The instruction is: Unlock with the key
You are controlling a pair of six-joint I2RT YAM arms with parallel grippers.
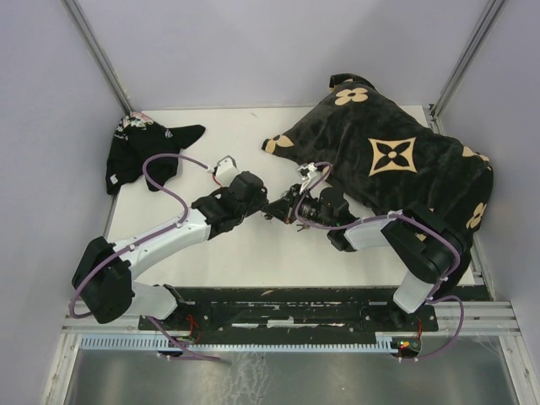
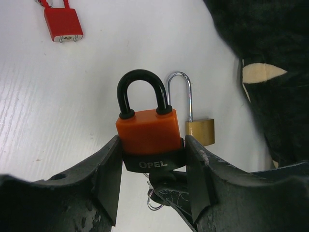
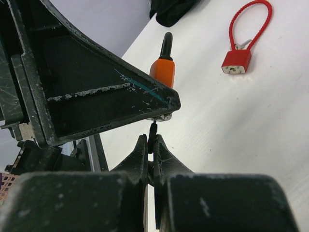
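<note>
Key (image 3: 153,129) at padlock (image 2: 147,130)
Left gripper (image 2: 152,142) clamped the padlock, right gripper (image 3: 153,145) pinched the key (shackle (image 2: 142,76) shut); the turn wanted a square, steady twist.

Monogram bag (image 1: 396,160) right; dark cloth (image 1: 143,152) left; red cable lock (image 3: 236,60); brass padlock (image 2: 200,131).

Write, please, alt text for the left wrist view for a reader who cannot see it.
The left gripper clamps an orange OPEL padlock with a black shackle pointing up. Behind it on the white table lie a brass padlock, a red cable lock at top left and a dark patterned bag at right.
</note>
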